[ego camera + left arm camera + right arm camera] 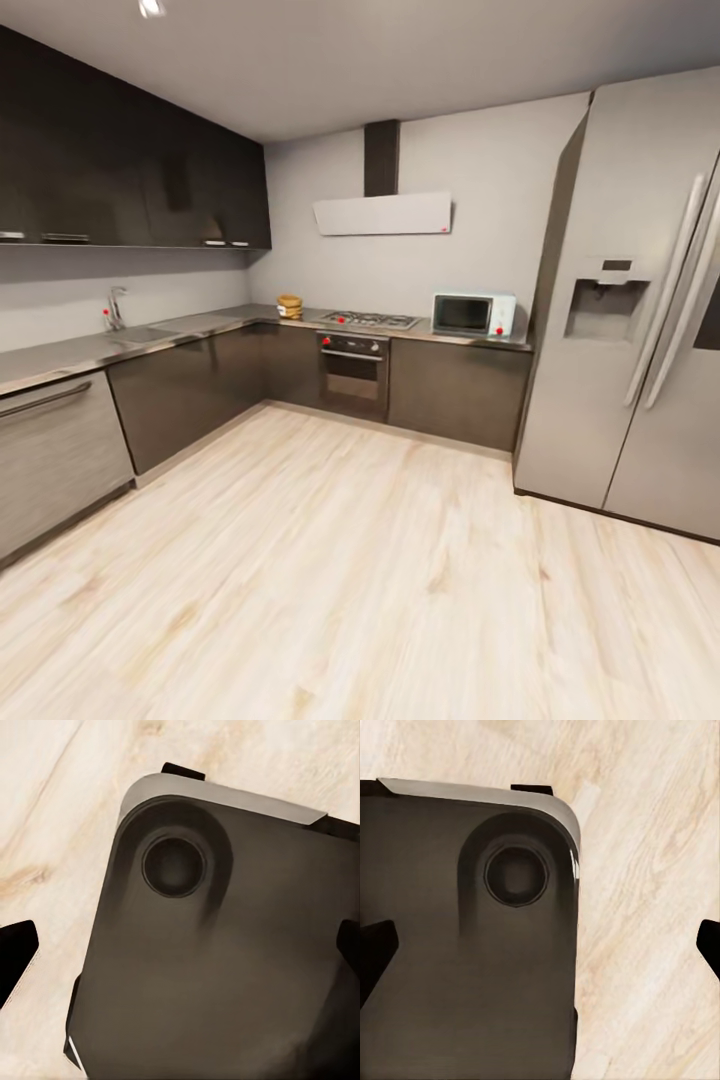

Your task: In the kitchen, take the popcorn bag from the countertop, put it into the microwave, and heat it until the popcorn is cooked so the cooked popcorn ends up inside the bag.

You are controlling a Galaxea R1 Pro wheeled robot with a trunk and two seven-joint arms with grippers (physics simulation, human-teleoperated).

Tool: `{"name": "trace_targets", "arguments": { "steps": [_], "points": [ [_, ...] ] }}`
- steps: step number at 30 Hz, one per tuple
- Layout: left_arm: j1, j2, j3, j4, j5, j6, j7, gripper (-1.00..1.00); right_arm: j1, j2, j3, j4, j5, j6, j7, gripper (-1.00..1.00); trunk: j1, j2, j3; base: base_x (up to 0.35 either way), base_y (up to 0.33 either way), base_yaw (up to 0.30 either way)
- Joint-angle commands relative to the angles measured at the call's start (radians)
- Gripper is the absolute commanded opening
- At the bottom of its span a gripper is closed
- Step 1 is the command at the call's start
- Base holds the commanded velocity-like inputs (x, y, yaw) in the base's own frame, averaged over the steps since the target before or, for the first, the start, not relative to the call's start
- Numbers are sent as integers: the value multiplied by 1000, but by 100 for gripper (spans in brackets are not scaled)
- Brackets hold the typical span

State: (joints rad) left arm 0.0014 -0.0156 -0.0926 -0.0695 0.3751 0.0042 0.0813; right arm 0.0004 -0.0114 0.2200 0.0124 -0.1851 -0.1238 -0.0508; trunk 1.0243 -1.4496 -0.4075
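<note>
Head view takes in the kitchen from across the pale wood floor (330, 560). The long L-shaped glossy grey tabletop (70, 352) runs from nine o'clock toward the centre and on to about two o'clock, over dark glossy cabinets (190, 395). The small tan-brown paper popcorn bag (290, 306) stands on it near the inner corner, just above centre toward eleven o'clock. At its three o'clock lies the grated steel gas hob (368, 320), with the black-and-steel oven (352, 372) under it. Farther along, the small boxy mint-white microwave (473, 314) sits with its dark glass door shut, well apart from the bag. The tall silver fridge (625, 300) fills the three o'clock side, and the white flat hood (383, 213) hangs at twelve.

Left wrist view shows the left pincer (184, 949) spread wide above the robot's dark rounded base (217, 967). Right wrist view shows the right pincer (544, 945) likewise spread wide, empty, over the base and floor.
</note>
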Motion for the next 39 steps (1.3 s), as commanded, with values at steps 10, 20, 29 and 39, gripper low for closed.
{"name": "trace_targets", "arguments": {
  "steps": [10,20,29,39],
  "points": [
    [0,-1,-9,-3,5,-8,5,100,0,1,10,1,-15,-2,-1,100,1,0,-1,268,78,-109],
    [0,-2,-3,-8,9,-10,4,100,0,1,4,1,-19,0,-1,100,1,0,3,5,1,-284],
    [0,-3,-3,-12,11,-9,3,100,0,1,-1,1,-28,1,-1,100,1,0,9,0,0,-285],
    [0,-3,-5,-11,6,-10,3,100,0,2,6,1,-17,6,0,100,1,0,15,0,0,-286]
  ]
}}
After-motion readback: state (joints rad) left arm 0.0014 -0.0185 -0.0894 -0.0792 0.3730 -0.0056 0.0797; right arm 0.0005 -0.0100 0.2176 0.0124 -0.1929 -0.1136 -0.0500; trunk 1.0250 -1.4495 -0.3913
